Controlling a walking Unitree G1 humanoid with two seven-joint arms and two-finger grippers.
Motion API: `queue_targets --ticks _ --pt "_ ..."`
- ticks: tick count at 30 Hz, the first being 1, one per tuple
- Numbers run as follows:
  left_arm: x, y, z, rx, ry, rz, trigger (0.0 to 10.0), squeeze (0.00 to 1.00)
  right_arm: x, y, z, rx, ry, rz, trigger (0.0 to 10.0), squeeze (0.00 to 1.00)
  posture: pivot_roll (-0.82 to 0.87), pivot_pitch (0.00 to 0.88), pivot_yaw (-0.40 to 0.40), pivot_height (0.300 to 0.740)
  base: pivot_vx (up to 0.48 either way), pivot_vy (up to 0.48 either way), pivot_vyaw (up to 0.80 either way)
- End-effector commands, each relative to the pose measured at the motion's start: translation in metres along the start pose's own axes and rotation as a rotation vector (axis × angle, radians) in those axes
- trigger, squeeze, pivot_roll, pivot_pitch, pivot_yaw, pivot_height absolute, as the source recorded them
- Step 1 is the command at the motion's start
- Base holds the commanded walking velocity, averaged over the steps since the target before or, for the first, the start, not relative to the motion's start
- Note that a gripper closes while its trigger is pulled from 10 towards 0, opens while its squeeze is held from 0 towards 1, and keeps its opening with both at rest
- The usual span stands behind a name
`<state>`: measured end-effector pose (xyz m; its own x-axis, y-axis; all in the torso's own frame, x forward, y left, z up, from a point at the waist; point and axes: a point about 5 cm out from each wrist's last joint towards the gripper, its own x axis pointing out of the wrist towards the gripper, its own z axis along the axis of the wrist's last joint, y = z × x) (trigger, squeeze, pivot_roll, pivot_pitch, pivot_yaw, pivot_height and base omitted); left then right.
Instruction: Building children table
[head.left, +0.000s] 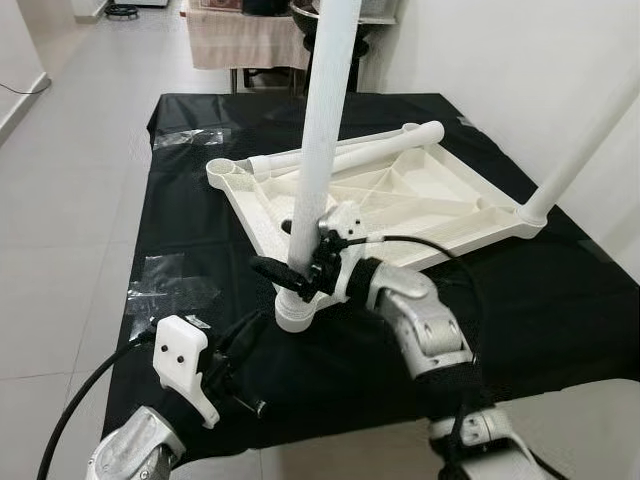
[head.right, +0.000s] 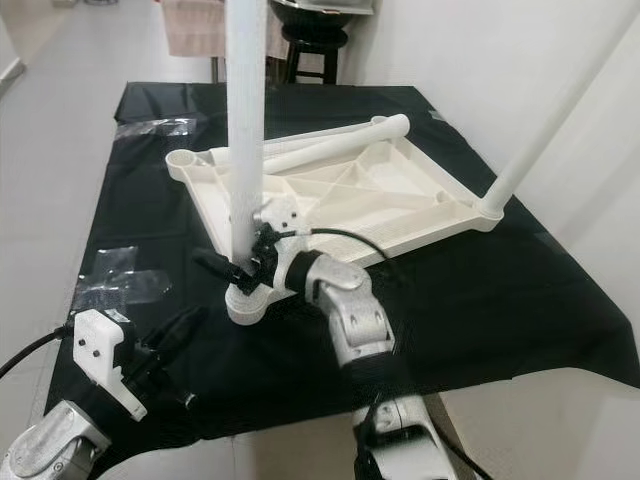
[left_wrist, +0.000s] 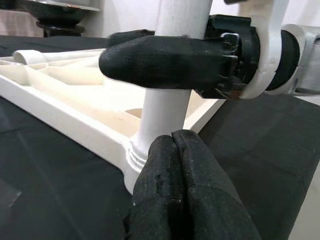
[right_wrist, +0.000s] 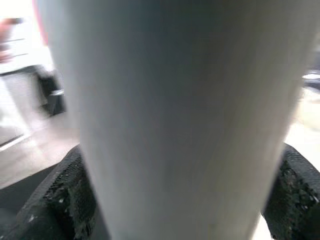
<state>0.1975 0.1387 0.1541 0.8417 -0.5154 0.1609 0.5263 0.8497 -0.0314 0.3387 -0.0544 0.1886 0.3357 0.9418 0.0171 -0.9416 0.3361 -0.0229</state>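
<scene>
Now the right gripper (head.left: 300, 275) clamped the upright table leg (head.left: 322, 150) at the tabletop's (head.left: 420, 200) near corner; the left gripper (left_wrist: 175, 190), pinched together, hovered beside, over black cloth (head.left: 560, 300).

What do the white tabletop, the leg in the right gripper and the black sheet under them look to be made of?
Tabletop: likely moulded plastic, matte white, with ribs on its upturned underside.
Leg: probably the same plastic, finely textured, held by the right gripper.
Sheet: seemingly thin cloth, creased, with a faint sheen.
</scene>
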Motion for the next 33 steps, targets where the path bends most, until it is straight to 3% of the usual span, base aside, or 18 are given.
queue_targets --ticks 1,8,9,10,11,21,23,24,25,26,27,28,29,30,31,32,33 --pt "-0.001 -0.002 -0.004 -0.016 0.023 -0.003 10.0 0.00 0.005 0.004 -0.003 0.001 0.011 0.093 10.0 0.00 0.14 0.103 -0.114 0.740 0.000 0.000 0.00" --pt "-0.003 -0.003 -0.004 -0.021 0.027 -0.003 10.0 0.00 0.013 -0.006 -0.002 0.082 0.031 0.229 10.0 0.00 0.15 0.113 -0.116 0.740 0.000 0.000 0.00" --pt "-0.003 -0.003 -0.004 -0.021 0.027 -0.002 10.0 0.00 0.012 -0.006 -0.002 0.101 0.033 0.268 6.9 0.00 0.15 0.113 -0.116 0.740 0.000 0.000 0.00" --pt "-0.004 -0.003 -0.004 -0.022 0.028 -0.001 10.0 0.00 0.011 -0.006 -0.003 0.110 0.038 0.286 2.4 0.00 0.16 0.116 -0.116 0.740 0.000 0.000 0.00" --pt "-0.004 -0.003 -0.004 -0.022 0.028 0.000 10.0 0.00 0.010 -0.008 -0.004 0.115 0.043 0.293 0.0 0.00 0.15 0.116 -0.115 0.740 0.000 0.000 0.00" --pt "-0.004 -0.004 -0.003 -0.025 0.028 -0.001 10.0 0.00 -0.007 -0.017 -0.012 0.048 0.043 0.151 0.0 0.00 0.14 0.124 -0.110 0.740 0.000 0.000 0.00" --pt "-0.005 -0.004 -0.002 -0.025 0.026 -0.001 10.0 0.00 -0.024 -0.021 -0.015 0.002 0.062 0.012 0.0 0.00 0.13 0.134 -0.114 0.740 0.000 0.000 0.00" --pt "-0.005 -0.004 -0.002 -0.025 0.026 -0.001 10.0 0.00 -0.024 -0.021 -0.015 0.002 0.062 0.012 0.0 0.00 0.13 0.134 -0.114 0.740 0.000 0.000 0.00" --pt "-0.006 -0.004 -0.001 -0.025 0.025 -0.001 10.0 0.00 -0.031 -0.022 -0.017 -0.013 0.072 -0.153 0.0 0.00 0.12 0.138 -0.119 0.740 0.000 0.000 0.00" --pt "-0.006 -0.004 -0.001 -0.025 0.025 -0.001 10.0 0.00 -0.031 -0.022 -0.017 -0.013 0.072 -0.153 0.0 0.00 0.12 0.138 -0.119 0.740 0.000 0.000 0.00" --pt "-0.007 -0.004 0.000 -0.024 0.025 -0.001 10.0 0.00 -0.034 -0.023 -0.020 -0.012 0.066 -0.351 0.0 0.00 0.12 0.141 -0.119 0.740 0.000 0.000 0.00" --pt "-0.007 -0.004 0.000 -0.024 0.025 -0.001 10.0 0.00 -0.034 -0.023 -0.020 -0.012 0.066 -0.351 0.0 0.00 0.12 0.141 -0.119 0.740 0.000 0.000 0.00" --pt "-0.007 -0.003 0.000 -0.024 0.024 0.000 10.0 0.00 -0.041 -0.019 -0.026 0.031 0.050 -0.661 0.0 0.00 0.10 0.143 -0.117 0.740 0.000 0.000 0.00" --pt "-0.007 -0.002 0.000 -0.024 0.023 0.001 10.0 0.00 -0.040 0.003 -0.040 0.043 0.054 -0.765 0.0 0.00 0.10 0.148 -0.105 0.740 0.000 0.000 0.00" --pt "-0.007 -0.002 0.001 -0.025 0.022 0.002 10.0 0.00 -0.040 0.020 -0.046 0.051 0.051 -0.805 0.0 0.00 0.10 0.147 -0.102 0.740 0.000 0.000 0.00" --pt "-0.007 -0.002 0.001 -0.025 0.022 0.002 10.0 0.00 -0.040 0.020 -0.046 0.051 0.051 -0.805 0.0 0.00 0.10 0.147 -0.102 0.740 0.000 0.000 0.00" --pt "-0.006 -0.001 0.000 -0.024 0.023 0.002 10.0 0.00 -0.033 0.032 -0.052 0.046 0.071 -0.743 0.0 0.00 0.09 0.134 -0.092 0.740 0.000 0.000 0.00"
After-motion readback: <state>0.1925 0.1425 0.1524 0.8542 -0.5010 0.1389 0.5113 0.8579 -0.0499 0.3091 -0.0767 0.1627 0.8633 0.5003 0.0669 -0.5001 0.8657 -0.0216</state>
